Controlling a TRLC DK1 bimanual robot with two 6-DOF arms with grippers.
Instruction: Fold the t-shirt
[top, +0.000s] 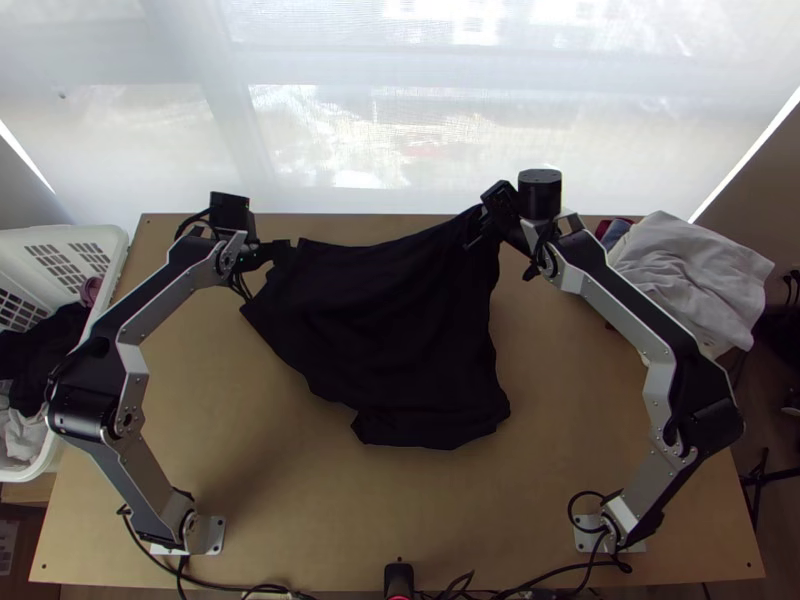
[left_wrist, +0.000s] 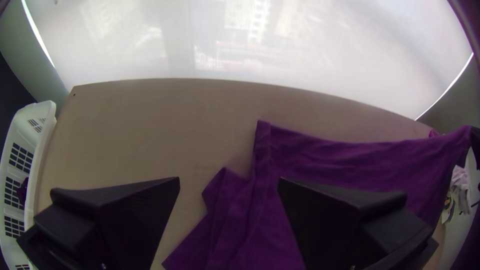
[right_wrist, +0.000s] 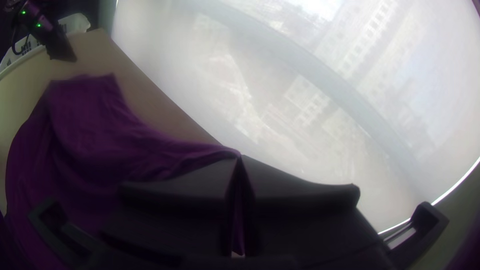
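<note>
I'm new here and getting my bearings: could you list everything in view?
Table: one, light wooden, centre.
T-shirt: one, dark, across the table.
Basket: one, white, left; clothes inside, uncountable.
Pale cloth: at least one, right.
Screen: one, whitish, behind.
Cables: several, black, near edge.
Device: one, black, near edge.
Left arm, right arm: two, silver-grey and black.
Left gripper: one, black, by the T-shirt's far left corner, jaws open.
Right gripper: one, black, jaws shut on its far right corner.
</note>
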